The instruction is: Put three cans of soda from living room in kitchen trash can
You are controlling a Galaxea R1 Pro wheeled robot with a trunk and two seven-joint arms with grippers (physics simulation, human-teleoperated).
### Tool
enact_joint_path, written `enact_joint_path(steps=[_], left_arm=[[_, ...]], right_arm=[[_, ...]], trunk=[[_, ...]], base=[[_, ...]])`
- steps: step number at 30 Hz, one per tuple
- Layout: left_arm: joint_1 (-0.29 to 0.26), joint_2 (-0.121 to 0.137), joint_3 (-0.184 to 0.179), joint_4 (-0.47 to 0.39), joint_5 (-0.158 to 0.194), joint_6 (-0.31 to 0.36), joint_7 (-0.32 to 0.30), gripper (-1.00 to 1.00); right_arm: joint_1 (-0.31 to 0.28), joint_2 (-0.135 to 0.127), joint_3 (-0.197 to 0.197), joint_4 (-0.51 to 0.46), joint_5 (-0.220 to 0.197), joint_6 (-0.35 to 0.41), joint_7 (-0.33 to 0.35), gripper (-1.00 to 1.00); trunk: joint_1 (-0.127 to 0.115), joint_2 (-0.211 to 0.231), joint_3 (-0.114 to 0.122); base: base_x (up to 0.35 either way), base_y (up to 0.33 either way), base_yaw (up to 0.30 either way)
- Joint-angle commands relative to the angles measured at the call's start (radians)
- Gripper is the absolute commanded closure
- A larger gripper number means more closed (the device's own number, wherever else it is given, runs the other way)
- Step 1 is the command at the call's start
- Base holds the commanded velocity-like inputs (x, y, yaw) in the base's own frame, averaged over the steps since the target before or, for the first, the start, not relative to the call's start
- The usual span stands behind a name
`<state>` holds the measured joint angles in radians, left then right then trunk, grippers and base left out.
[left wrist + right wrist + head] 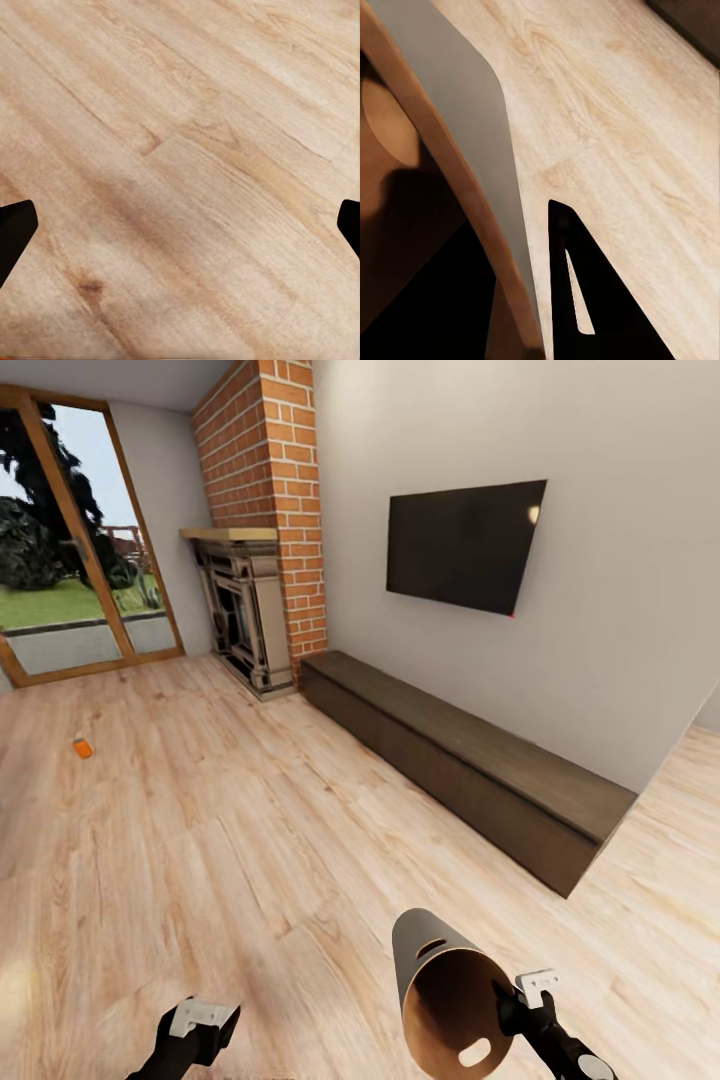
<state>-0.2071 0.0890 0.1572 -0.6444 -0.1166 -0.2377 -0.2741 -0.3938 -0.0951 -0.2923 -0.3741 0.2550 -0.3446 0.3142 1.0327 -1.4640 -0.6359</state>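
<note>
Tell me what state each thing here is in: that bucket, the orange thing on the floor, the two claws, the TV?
Grey tapered bucket with brown-orange inside: held tipped, mouth toward the camera, looks empty.
Right gripper: shut on the bucket's rim.
Left gripper: open, holding nothing, over bare wood floor.
Small orange can: lying on the plank floor near the glass door.
Black wall television: screen dark.

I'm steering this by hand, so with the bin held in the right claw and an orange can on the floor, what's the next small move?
Probably roll toward the orange can lying on the wood floor near the glass doors. The right claw grips the trash can by its rim, and the left claw looks open and empty.
</note>
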Motion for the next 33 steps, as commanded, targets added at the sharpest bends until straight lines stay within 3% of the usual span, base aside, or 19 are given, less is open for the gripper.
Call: enact_joint_path(steps=[1,33], left_arm=[[0.000,0.000,0.000,0.000,0.000,0.000,0.000,-1.00],[0.000,-0.002,-0.001,0.003,-0.001,0.000,0.005,-1.00]], right_arm=[[0.000,0.000,-0.002,-0.002,-0.005,-0.001,0.002,1.00],[0.000,0.000,0.020,0.015,-0.005,-0.002,0.002,1.00]], trunk=[[0.000,0.000,-0.001],[0.000,0.000,-0.025]], base=[[0.000,0.000,0.215],[0.000,0.000,0.215]])
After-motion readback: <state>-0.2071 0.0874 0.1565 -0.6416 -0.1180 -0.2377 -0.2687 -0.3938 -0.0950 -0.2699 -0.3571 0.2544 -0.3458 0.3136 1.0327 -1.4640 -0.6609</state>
